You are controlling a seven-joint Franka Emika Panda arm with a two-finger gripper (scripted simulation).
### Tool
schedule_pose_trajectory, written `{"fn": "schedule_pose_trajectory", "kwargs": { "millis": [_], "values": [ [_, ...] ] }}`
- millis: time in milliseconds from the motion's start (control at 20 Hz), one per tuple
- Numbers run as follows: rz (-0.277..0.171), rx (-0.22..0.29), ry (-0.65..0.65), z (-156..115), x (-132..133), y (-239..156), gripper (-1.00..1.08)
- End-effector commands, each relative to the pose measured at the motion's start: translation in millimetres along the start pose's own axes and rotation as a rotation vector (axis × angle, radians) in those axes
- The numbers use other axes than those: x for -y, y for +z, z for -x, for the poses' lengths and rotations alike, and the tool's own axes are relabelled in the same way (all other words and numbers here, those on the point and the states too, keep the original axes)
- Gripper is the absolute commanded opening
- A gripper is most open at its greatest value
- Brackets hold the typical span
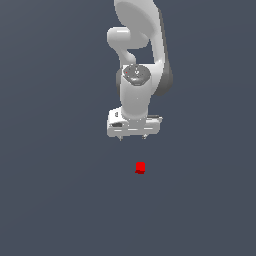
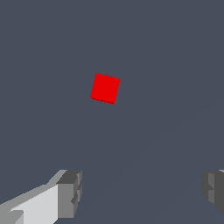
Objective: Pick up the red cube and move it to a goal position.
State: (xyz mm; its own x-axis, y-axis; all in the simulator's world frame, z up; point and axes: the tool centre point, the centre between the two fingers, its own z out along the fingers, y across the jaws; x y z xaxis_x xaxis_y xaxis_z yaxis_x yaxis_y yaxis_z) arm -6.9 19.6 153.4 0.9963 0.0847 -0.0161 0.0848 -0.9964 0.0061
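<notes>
Red against flat slate-grey, the red cube sits alone on the ground in the exterior view, below our white Panda arm and a little toward the exterior view's right of the hand. Our gripper hangs well apart from it, holding nothing; only two short finger stubs show under the hand, set apart from one another.

Through the wrist view we see the red cube again, turned slightly askew to the camera, only its bright top showing. Our two grey fingertips stand at opposite edges of the picture with bare floor between them, so the pincer is spread wide and the cube lies ahead of the gap, not inside it.

We judge the cube rigid, light and plain-faced, with nothing fragile about it. Smooth flat sides may slip under a shallow pinch, so we would rotate to square the pads against two opposite side faces and close low across its middle.
</notes>
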Motion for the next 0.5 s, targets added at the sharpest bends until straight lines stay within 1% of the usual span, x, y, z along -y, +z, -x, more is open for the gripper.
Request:
{"fn": "schedule_pose_trajectory", "kwargs": {
  "millis": [0,200,450],
  "values": [
    [0.000,0.000,0.000,0.0,0.0,0.0,1.00],
    [0.000,0.000,0.006,-2.0,1.1,3.5,1.00],
    [-0.001,-0.002,0.030,-9.9,5.4,17.6,1.00]
  ]
}}
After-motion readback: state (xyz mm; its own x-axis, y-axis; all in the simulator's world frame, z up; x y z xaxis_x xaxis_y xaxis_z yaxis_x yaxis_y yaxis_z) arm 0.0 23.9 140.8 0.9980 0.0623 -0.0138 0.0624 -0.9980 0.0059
